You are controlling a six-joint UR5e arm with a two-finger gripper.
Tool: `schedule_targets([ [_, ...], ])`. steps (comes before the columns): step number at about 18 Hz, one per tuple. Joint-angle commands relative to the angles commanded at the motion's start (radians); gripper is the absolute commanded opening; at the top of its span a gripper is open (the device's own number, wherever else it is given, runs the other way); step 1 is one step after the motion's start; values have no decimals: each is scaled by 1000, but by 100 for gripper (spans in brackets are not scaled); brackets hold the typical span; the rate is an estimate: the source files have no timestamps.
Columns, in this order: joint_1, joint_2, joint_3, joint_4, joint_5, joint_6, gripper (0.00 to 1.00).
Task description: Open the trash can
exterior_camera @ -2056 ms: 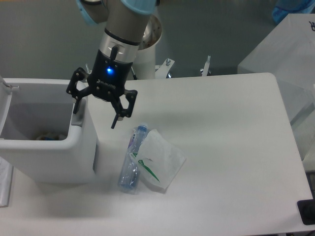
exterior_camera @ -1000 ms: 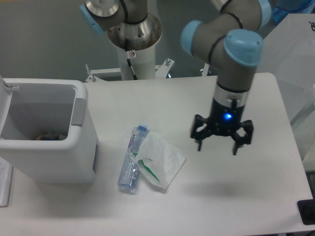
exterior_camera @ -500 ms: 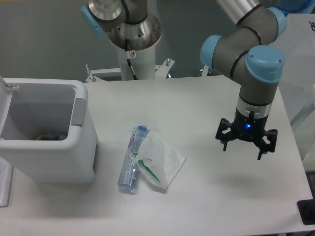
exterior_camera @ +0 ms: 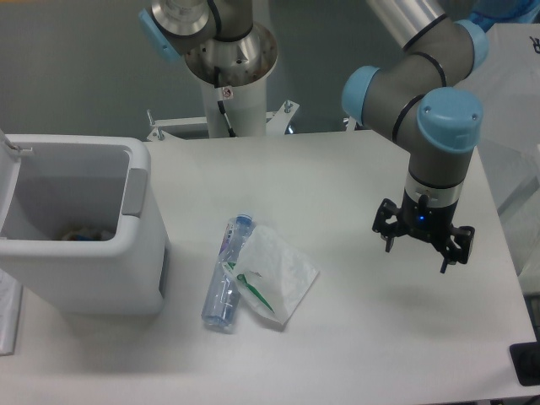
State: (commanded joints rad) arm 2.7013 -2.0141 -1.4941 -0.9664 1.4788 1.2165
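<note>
White worktop [exterior_camera: 363,177] against a grey wall, arm pedestal at the rear.

Item one: the tool [exterior_camera: 418,245], hanging above bare surface on the side of the worktop away from the bin, fingers spread, nothing between them.

Item two: the trash can [exterior_camera: 84,270], well apart from the tool, across the worktop at its opposite edge. We see straight into its cavity, with scraps at the bottom; the lid [exterior_camera: 10,181] appears swung up at its far side, and the grey push tab [exterior_camera: 135,192] faces the tool's side. We judge the task done or all but done.

Item three: a clear plastic bottle [exterior_camera: 226,274] and a white pouch [exterior_camera: 274,272], touching, lying between tool and bin, nearer the bin.

Risks, as we judge them: any return sweep toward the bin at low height could clip the bottle or pouch and scatter them; a knock on the raised lid or rim could drop it shut and undo the opening.
</note>
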Motion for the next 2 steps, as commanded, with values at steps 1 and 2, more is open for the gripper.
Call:
schedule_targets([
  [1,0,0,0,0,0,0,100],
  [2,0,0,0,2,0,0,100],
])
